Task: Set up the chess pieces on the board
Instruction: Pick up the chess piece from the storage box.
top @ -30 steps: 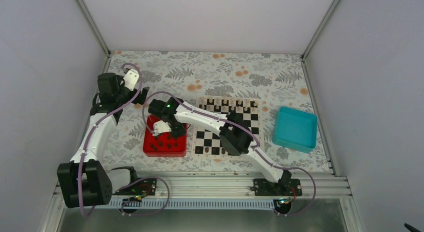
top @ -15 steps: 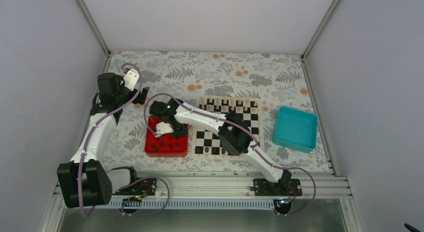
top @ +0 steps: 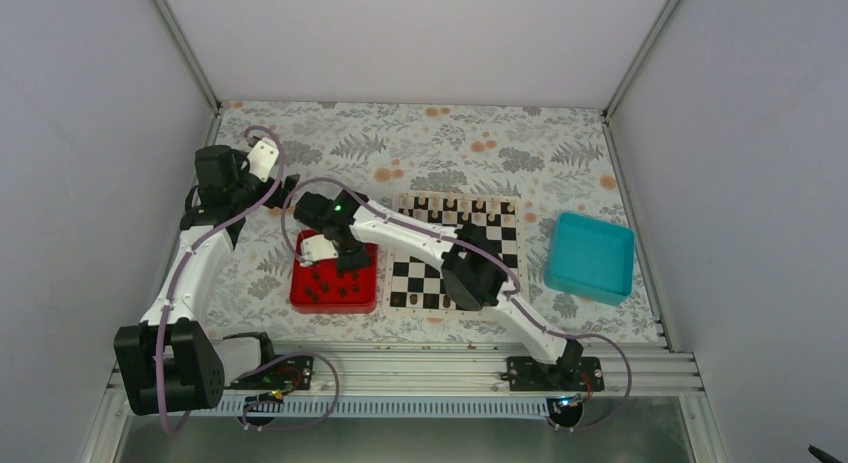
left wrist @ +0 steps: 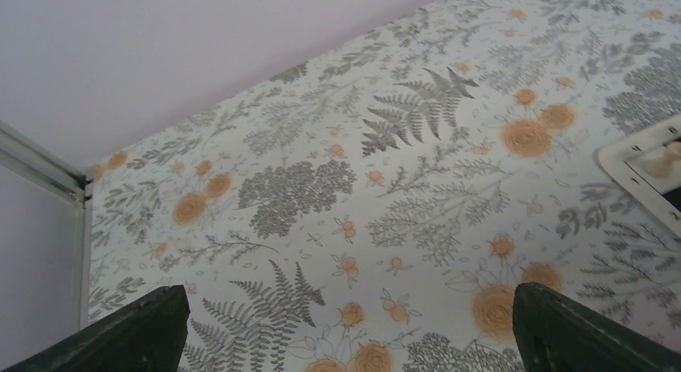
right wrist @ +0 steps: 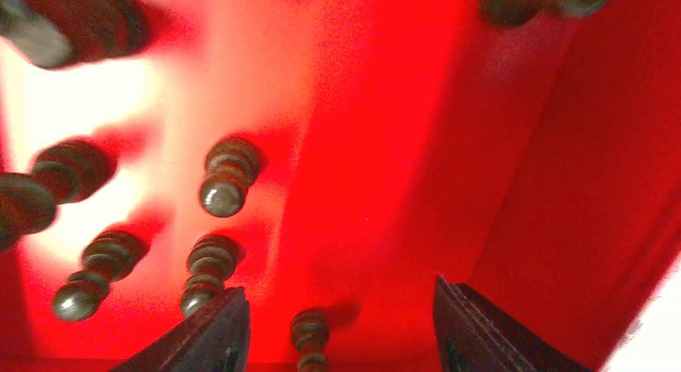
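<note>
Down low inside the red tray [right wrist: 514, 147] with the right end effector [right wrist: 341, 320], jaws parted, nothing clamped. Dark chess pieces [right wrist: 223, 179] strewn ahead and off to its left across the tray floor, most standing upright. One more [right wrist: 309, 333] right between the fingers at the bottom edge of the wrist view, touching neither.

Looks like the pick-up step. Hard to say from overhead how many already stand on the board [top: 430, 278].

Best to centre on that nearest piece and sink until the pads bracket the stem rather than the round head. Then close gently: turned wood, likely to squirt sideways under an off-centre pinch. Worth minding the neighbour just outside the finger on the view's left, easily nudged. After that, straight up over the tray wall and across to the board, just beyond that wall on the end effector's right in the overhead view.

Meanwhile, left end effector [left wrist: 349, 332] parked wide open and empty above bare floral tabletop [left wrist: 321, 187].
</note>
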`<state>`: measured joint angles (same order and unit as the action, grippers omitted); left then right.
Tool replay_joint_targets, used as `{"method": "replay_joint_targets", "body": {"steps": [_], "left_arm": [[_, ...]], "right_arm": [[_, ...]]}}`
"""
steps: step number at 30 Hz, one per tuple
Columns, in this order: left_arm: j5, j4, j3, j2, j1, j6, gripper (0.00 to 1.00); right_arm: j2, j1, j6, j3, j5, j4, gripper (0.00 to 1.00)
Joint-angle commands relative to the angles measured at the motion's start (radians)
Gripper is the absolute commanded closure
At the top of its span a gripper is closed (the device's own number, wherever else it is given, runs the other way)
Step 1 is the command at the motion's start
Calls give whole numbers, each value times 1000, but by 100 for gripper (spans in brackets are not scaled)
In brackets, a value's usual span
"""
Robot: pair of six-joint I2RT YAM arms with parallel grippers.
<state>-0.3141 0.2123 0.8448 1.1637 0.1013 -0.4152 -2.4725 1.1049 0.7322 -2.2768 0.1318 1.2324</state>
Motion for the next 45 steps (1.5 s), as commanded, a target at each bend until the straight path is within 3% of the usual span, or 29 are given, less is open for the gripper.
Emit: {"method": "replay_joint_targets", "body": {"steps": [1, 4, 8, 9, 12, 16, 21, 25, 29, 35, 38, 45], "left_arm": [[-72, 60, 50, -21, 5, -50, 0], [-160, 234, 136, -16, 3, -179, 0], [-217, 442, 256, -11, 2, -372, 0], [-239, 489, 278, -9, 0, -411, 0], [-316, 617, 317, 10, -21, -551, 0], [-276, 616, 311, 42, -112, -605, 0], [-251, 635, 327, 135, -226, -597, 16], [-113, 597, 275, 182, -365, -572, 24], [0, 584, 231, 216, -492, -566, 31], [83, 622, 223, 281, -584, -528, 46], [171, 604, 199, 323, -635, -475, 63], [255, 557, 164, 391, -681, -450, 64]], "right_arm": [[159, -22, -34, 21, -90, -72, 38], [292, -76, -57, 124, -129, -108, 28], [483, -215, -71, 329, -230, -144, 1], [531, -256, -74, 378, -252, -161, 0], [664, -404, -73, 525, -328, -227, 0], [796, -607, -74, 689, -413, -327, 0], [947, -782, -127, 875, -494, -472, 0], [1045, -874, -165, 982, -544, -566, 0], [1081, -935, -170, 1036, -610, -600, 0], [1084, -986, -168, 1075, -658, -620, 0], [1087, -1000, -173, 1100, -666, -639, 0], [1099, -1023, -186, 1117, -676, -664, 0]]}}
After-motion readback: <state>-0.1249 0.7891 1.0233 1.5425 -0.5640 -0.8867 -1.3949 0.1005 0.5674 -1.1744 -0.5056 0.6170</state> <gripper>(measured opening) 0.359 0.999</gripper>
